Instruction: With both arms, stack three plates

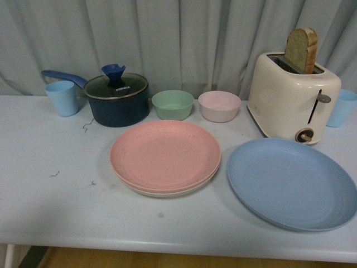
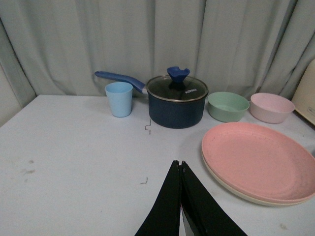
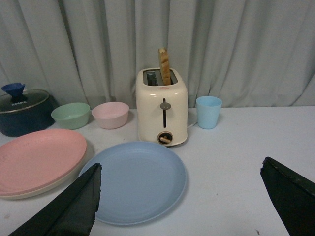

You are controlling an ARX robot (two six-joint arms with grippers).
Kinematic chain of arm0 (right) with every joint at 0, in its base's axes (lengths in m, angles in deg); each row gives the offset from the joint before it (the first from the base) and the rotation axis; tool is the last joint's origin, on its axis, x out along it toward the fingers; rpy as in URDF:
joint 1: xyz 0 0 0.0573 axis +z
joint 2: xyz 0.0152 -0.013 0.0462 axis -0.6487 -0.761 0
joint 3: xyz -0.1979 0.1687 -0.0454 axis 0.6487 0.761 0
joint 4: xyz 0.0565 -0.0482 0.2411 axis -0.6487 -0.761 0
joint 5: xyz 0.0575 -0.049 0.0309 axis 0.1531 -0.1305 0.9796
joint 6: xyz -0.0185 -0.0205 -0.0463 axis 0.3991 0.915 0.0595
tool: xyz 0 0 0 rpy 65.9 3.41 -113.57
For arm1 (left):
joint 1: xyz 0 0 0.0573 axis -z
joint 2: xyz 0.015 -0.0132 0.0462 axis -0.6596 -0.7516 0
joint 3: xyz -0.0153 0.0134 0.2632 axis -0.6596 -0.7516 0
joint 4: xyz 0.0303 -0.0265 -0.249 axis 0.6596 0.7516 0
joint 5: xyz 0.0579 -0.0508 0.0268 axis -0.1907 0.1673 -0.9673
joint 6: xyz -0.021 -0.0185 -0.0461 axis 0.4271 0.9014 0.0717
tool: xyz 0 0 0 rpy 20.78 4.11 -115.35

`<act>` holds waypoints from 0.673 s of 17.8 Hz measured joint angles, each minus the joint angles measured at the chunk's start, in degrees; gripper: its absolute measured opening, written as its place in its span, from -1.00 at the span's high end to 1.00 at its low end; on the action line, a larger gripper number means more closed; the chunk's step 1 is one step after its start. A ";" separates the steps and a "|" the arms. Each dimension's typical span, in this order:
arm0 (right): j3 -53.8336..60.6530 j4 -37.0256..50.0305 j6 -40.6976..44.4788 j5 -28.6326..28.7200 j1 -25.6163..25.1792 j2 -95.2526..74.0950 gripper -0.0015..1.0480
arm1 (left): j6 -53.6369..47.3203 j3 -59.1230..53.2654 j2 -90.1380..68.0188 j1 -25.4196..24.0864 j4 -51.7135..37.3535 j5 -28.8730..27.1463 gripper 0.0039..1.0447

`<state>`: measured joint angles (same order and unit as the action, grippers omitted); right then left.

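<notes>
On white table (image 1: 56,206), before grey curtain (image 1: 178,39): pink plate (image 1: 165,153) stacked on cream plate (image 1: 162,194), centre; blue plate (image 1: 291,183) flat, alone, just to their right. Green bowl (image 1: 173,104), pink bowl (image 1: 219,105): both empty. Lidded pot (image 1: 117,103). Toaster (image 1: 290,97), bread slice (image 1: 302,49) upright in slot. Left gripper (image 2: 181,164) pinched closed, empty; right gripper (image 3: 180,167) spread wide, empty.

Front camera looks down; low wrist cameras share the pink plate (image 2: 256,160)
</notes>
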<state>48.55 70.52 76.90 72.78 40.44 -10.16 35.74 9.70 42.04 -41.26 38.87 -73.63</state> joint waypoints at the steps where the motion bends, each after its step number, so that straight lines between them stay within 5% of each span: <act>1: 0.00 0.02 0.00 0.00 0.00 0.00 -0.87 | 0.00 0.00 2.97 0.00 1.55 0.00 0.97; 12: 0.00 0.00 0.00 0.00 0.00 0.00 -0.87 | 0.00 -0.07 21.97 0.00 19.37 0.00 0.97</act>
<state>48.55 70.52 76.90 72.78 40.44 -10.16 35.74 9.63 64.01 -41.26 58.23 -73.63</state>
